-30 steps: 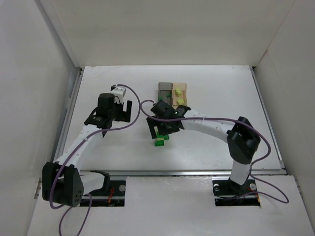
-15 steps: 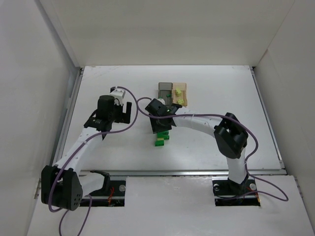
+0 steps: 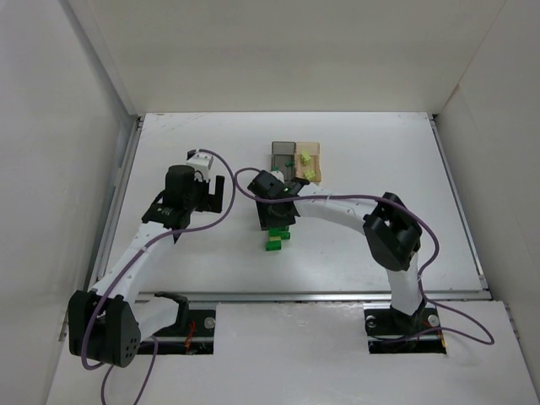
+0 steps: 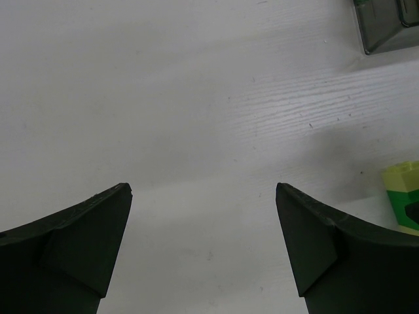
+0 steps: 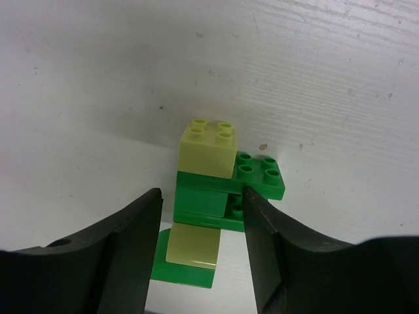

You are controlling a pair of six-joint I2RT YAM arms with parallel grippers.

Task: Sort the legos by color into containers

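A stack of legos (image 5: 216,193) lies on the white table: a pale yellow-green brick (image 5: 207,149) at the far end, dark green bricks (image 5: 262,173) under it, and another pale one (image 5: 192,245) on a green plate. My right gripper (image 5: 201,193) straddles the stack, jaws narrowed; a thin strip of table shows on the left side, and the right finger (image 5: 262,229) reaches the green edge. From above, part of the stack (image 3: 273,245) shows below that gripper (image 3: 278,224). My left gripper (image 4: 203,190) is open over bare table.
The two joined containers stand behind the stack: the dark grey one (image 3: 283,150) and the orange-tan one (image 3: 315,152), which holds pale bricks (image 3: 305,157). The dark box's corner (image 4: 386,29) and the stack (image 4: 402,196) show at the right edge of the left wrist view. White walls enclose the table.
The right gripper's jaws have narrowed around the stack, and its arm has folded leftward. The left arm has barely moved.
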